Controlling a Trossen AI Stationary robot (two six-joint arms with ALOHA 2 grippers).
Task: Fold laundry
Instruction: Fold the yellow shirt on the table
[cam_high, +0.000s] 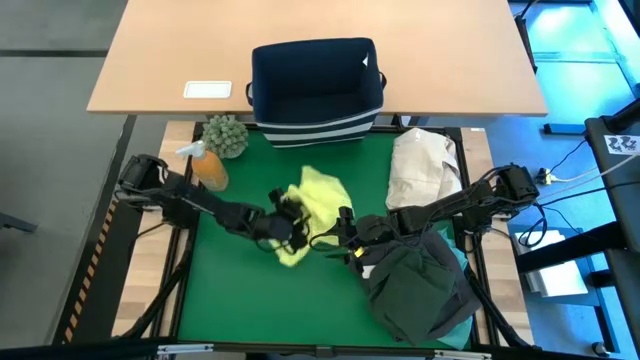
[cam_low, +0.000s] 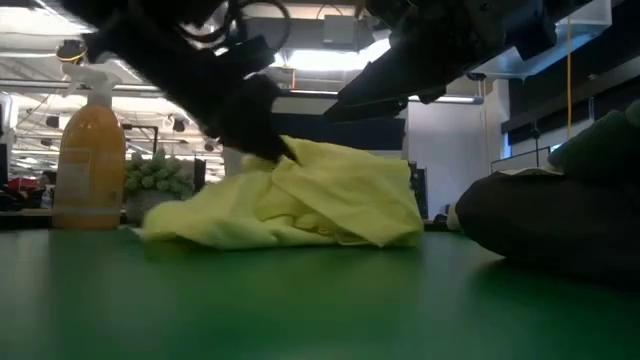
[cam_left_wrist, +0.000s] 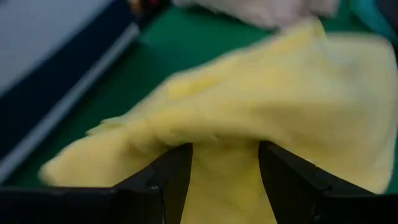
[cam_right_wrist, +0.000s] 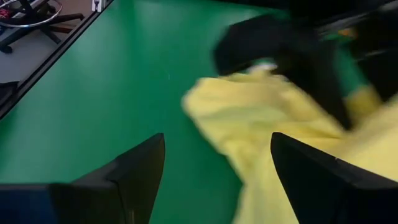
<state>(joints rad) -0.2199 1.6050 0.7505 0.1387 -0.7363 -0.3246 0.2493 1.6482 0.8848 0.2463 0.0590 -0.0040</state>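
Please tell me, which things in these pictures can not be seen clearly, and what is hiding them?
- Turquoise garment: high view, only a thin edge shows beneath the dark garment pile.
- Yellow-green shirt: high view, its middle is covered by the left gripper; its shape is unclear.
- Left gripper's hold: left wrist view, cloth lies between the fingers, but contact cannot be made out.
- Right gripper: open, nothing between its fingers.
- Bin: its inside is too dark.

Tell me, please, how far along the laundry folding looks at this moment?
Nothing looks folded yet. In hand: the yellow-green shirt lies crumpled mid-mat, the left claw has cloth between its fingers, and the right claw stands open beside the shirt. Left to do: that shirt, plus the dark garments heaped at the mat's right edge with turquoise cloth showing underneath.
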